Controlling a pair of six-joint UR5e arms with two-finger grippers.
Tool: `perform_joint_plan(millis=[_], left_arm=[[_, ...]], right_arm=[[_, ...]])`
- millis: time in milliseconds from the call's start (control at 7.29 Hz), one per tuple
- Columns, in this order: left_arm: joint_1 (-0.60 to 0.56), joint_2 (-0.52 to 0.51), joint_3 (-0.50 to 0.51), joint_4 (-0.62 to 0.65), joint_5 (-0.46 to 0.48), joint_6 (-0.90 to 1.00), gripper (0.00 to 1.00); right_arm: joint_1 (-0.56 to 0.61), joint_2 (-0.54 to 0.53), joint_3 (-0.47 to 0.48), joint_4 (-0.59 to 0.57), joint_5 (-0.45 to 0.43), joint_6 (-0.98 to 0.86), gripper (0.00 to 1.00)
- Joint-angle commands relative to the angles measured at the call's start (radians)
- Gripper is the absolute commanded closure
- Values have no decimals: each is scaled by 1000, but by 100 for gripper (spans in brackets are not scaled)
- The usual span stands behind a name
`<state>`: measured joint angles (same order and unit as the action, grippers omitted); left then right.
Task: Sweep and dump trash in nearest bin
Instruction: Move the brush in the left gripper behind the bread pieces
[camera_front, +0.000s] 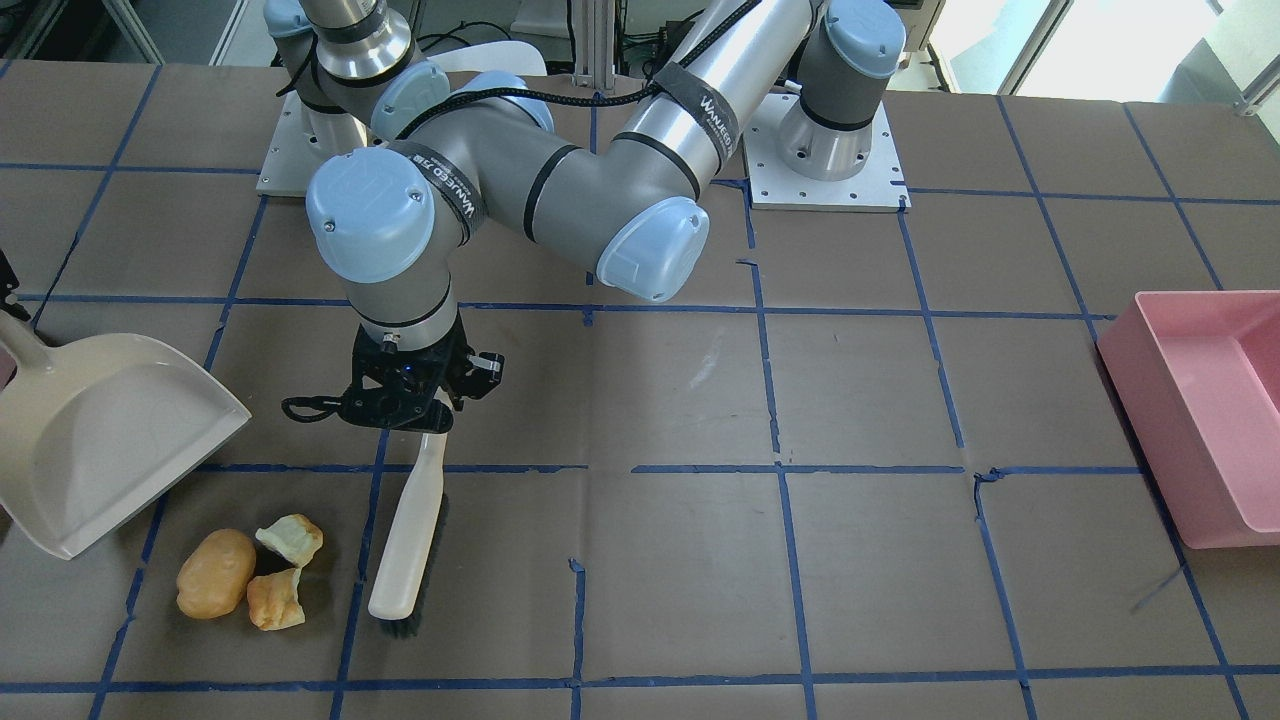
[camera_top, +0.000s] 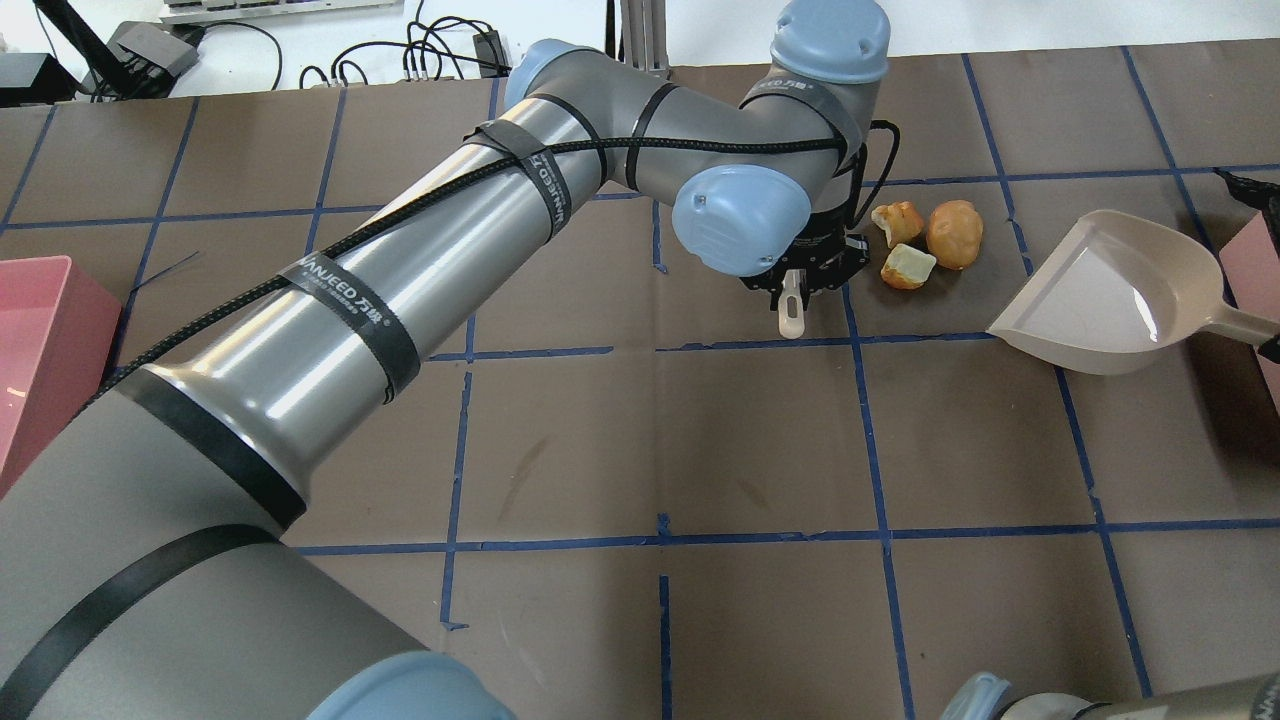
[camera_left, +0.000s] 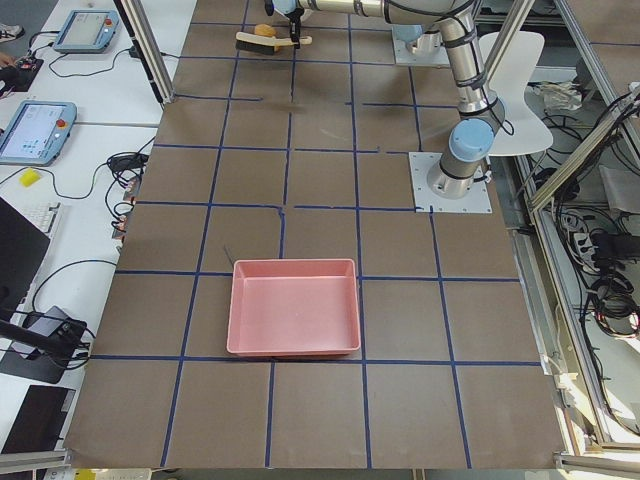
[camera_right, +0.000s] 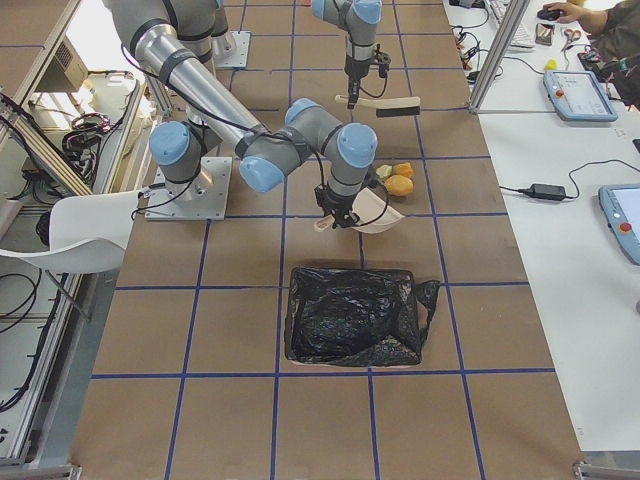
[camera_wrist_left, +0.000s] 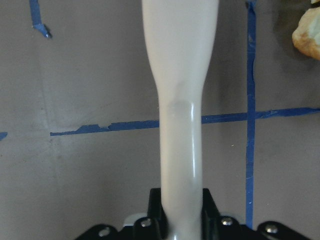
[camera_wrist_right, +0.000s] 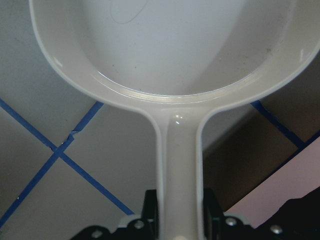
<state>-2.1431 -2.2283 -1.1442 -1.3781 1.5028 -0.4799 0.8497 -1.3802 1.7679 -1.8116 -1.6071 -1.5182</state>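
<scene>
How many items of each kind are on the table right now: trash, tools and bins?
trash: 3, a tan potato-shaped lump, a torn chunk, a second torn chunk
brush: 1
dustpan: 1
bins: 2, a rose-pink tub, a bag-lined bin
Total: 7

Tan potato-shaped lump (camera_front: 215, 572), two torn orange-tan chunks (camera_front: 290, 538) with whitish insides, clustered close on the table (camera_front: 860, 400) between dustpan (camera_front: 110, 440) and brush (camera_front: 410, 530), pale pink bin (camera_top: 1262, 268) showing a slanted edge nearby.
</scene>
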Motion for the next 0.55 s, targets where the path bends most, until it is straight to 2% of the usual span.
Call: perform_joint_plan(millis=[0,274,412], left_arm=[[-11,-87,103,-62,-36,27,100],[-35,-218,281,-148,-36,-24,100],[-44,-249,326,-144,-35,-19,100]], right_arm=[[-12,47,-1,-3,-1,-48,82],[-3,61,-2,-11,4,-132,80],[0,76,-4,-46,6,-166,80]])
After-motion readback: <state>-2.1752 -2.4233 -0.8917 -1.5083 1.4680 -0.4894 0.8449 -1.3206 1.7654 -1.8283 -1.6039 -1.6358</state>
